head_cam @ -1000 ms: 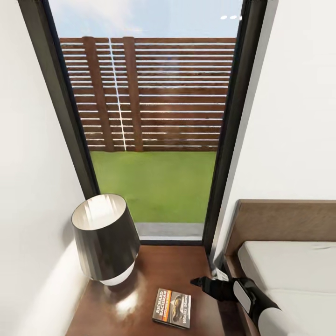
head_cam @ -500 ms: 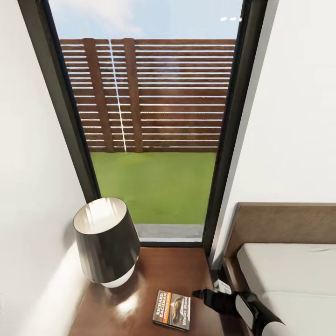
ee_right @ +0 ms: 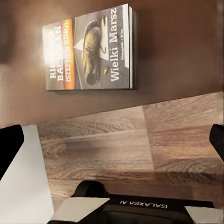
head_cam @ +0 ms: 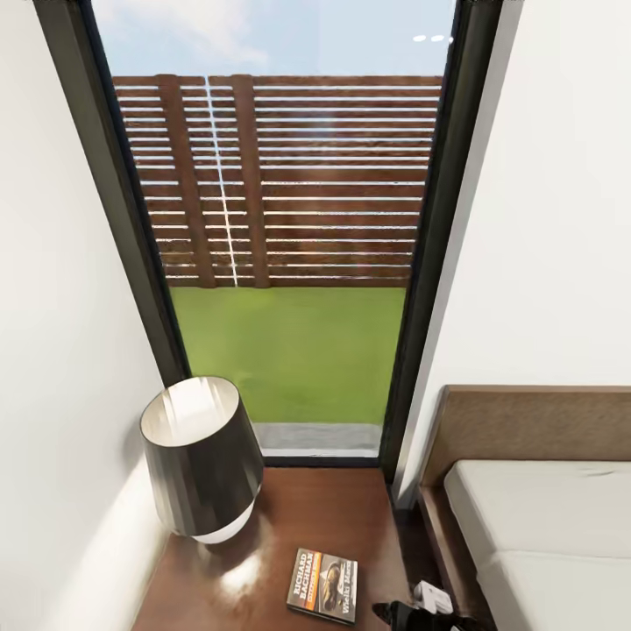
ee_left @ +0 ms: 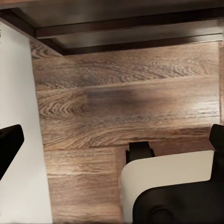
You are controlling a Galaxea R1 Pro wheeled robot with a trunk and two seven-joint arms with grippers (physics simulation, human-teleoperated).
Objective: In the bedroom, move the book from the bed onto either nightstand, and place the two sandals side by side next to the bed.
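Book [head_cam: 322, 585]: flat on nightstand [head_cam: 280, 517] counter, just left of right end effector [head_cam: 412, 613], fingers apart, empty; long axis running away from it.

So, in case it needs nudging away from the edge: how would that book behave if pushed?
The book lies flat on the glossy nightstand, so it would probably slide easily, not tip. It looks thin, likely light and somewhat bendy. The right gripper is beside it.
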